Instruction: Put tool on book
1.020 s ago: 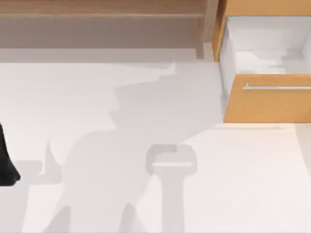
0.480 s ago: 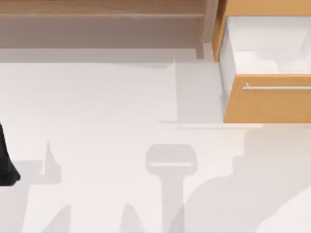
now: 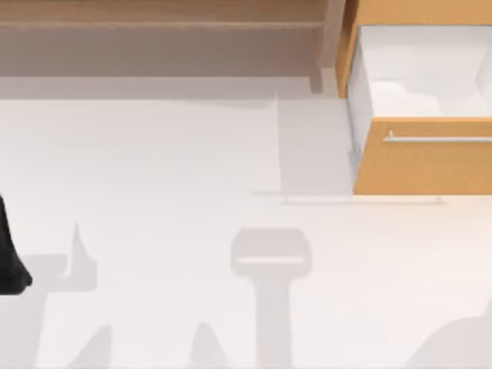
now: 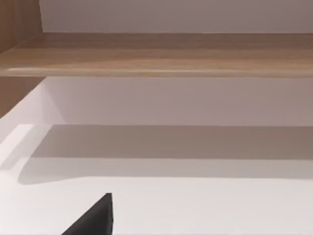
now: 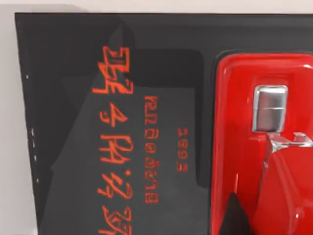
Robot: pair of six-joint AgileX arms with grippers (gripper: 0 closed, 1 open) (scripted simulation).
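red tool lying on the black book, seen from the right wrist camera.

whether the right gripper's claw is spread or pressed together cannot be told. just below that wrist camera the glossy red tool (image 5: 266,147) lies on the dark book (image 5: 117,122), touching its cover, with a small silver metal piece (image 5: 270,108) set into its red surface; beside it the cover carries red lettering (image 5: 117,147), and a strip of pale table (image 5: 14,147) shows past the book's edge. the left gripper (image 4: 93,220) shows as 1 dark finger low over the white table, its state also untellable, facing a wooden shelf (image 4: 156,54). in the top view the left arm (image 3: 9,257) sits parked at the table's left edge, and an open wooden drawer (image 3: 423,157) with a metal handle (image 3: 438,139) stands at the far right.
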